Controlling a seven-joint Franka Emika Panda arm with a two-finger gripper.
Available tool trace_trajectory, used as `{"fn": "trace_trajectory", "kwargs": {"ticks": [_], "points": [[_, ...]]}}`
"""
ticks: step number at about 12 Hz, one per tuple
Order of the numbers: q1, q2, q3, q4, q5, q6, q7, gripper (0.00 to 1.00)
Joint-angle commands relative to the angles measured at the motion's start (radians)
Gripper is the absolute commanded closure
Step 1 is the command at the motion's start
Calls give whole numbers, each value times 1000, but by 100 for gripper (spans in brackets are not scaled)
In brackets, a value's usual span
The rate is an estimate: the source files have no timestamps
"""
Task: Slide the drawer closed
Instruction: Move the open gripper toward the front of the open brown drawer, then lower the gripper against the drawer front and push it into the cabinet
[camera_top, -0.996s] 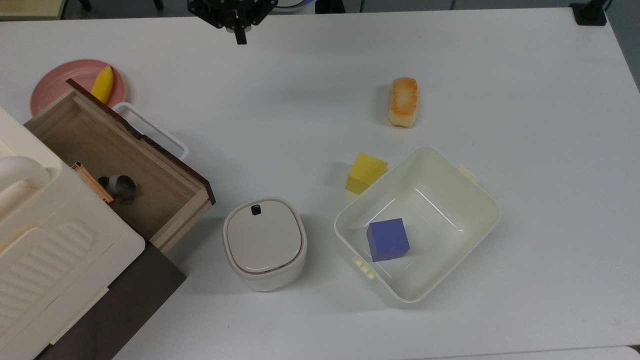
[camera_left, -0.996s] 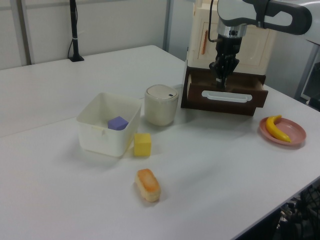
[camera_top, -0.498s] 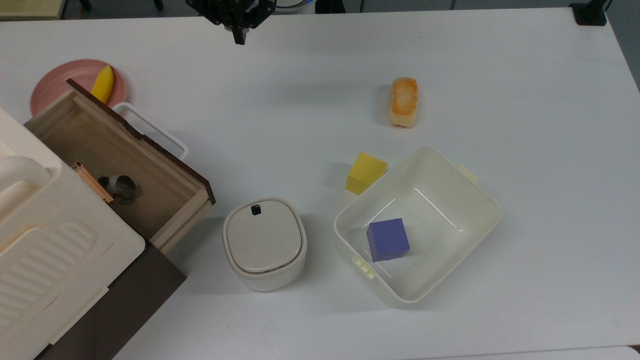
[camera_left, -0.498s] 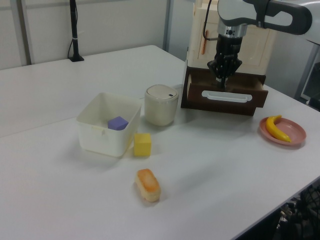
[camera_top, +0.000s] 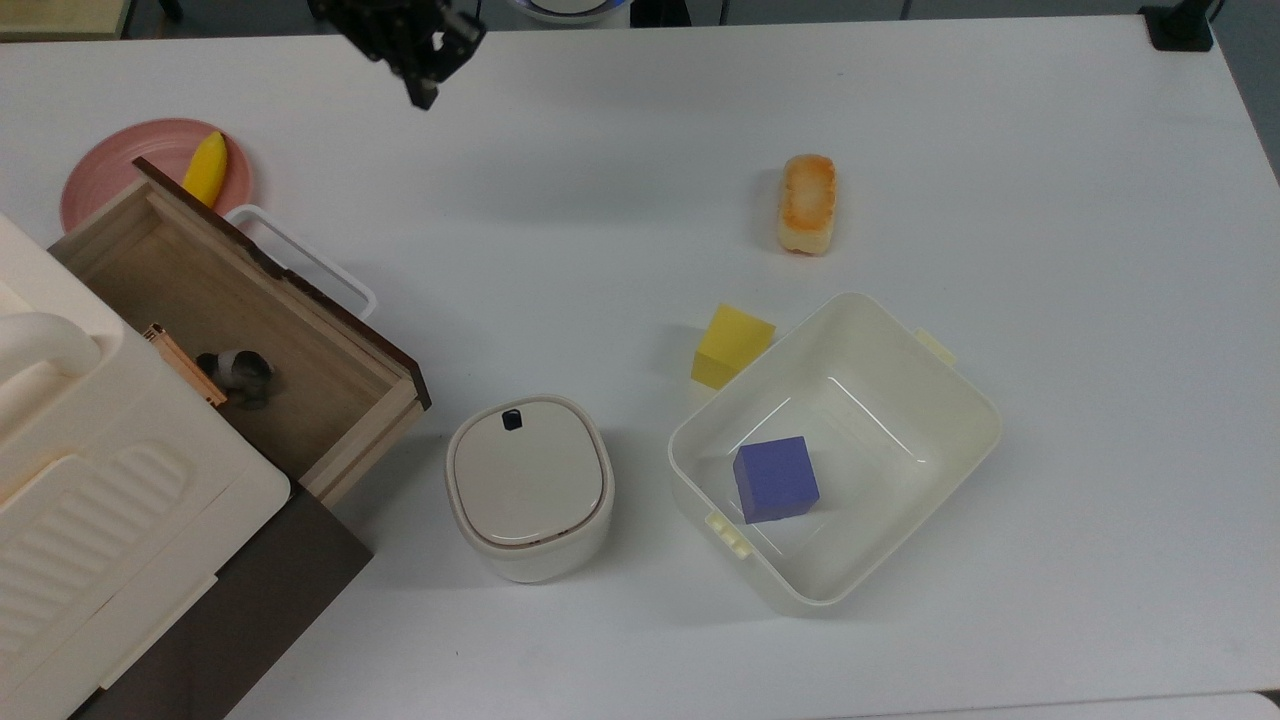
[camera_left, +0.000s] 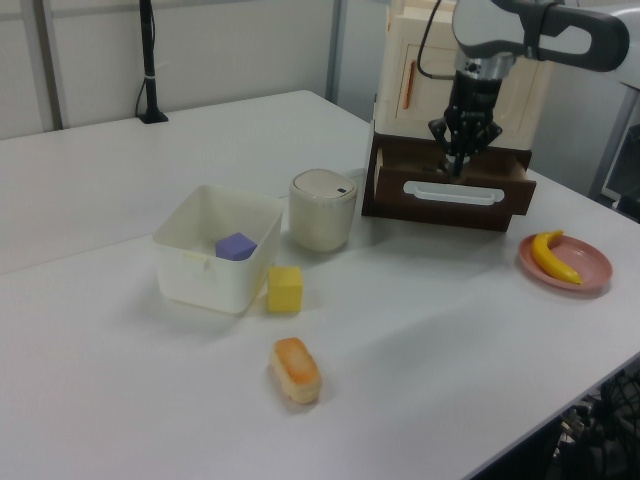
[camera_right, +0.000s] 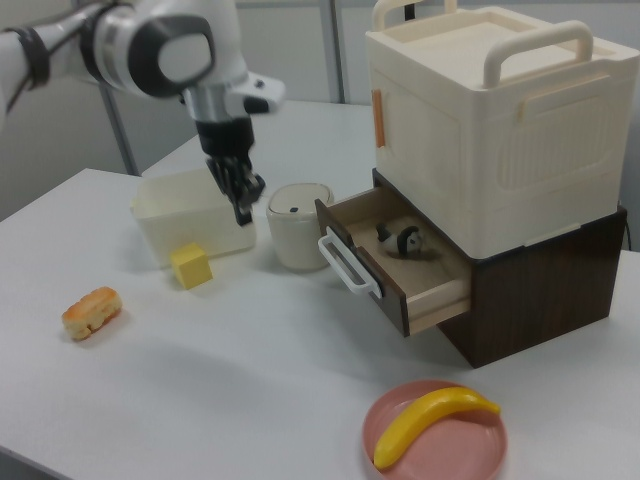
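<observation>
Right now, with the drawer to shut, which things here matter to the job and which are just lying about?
Matter to the job:
drawer, pulled open
white loop handle
gripper, in the air, off the drawer

Lying about:
banana on pink plate
lidded canister
cream tub holding purple cube
yellow cube
bread

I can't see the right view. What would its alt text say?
A wooden drawer with a white loop handle stands pulled open from a dark cabinet, a small panda figure inside. The robot's end effector hangs above the white table, apart from the drawer.
</observation>
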Motion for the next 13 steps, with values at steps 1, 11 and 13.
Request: {"fn": "trace_trajectory", "kwargs": {"ticks": [1, 11, 13], "points": [[-48, 9, -5, -150, 25, 179, 24, 100], [-189, 240, -8, -91, 26, 531, 26, 100], [-206, 281, -8, -23, 26, 558, 26, 100]]}}
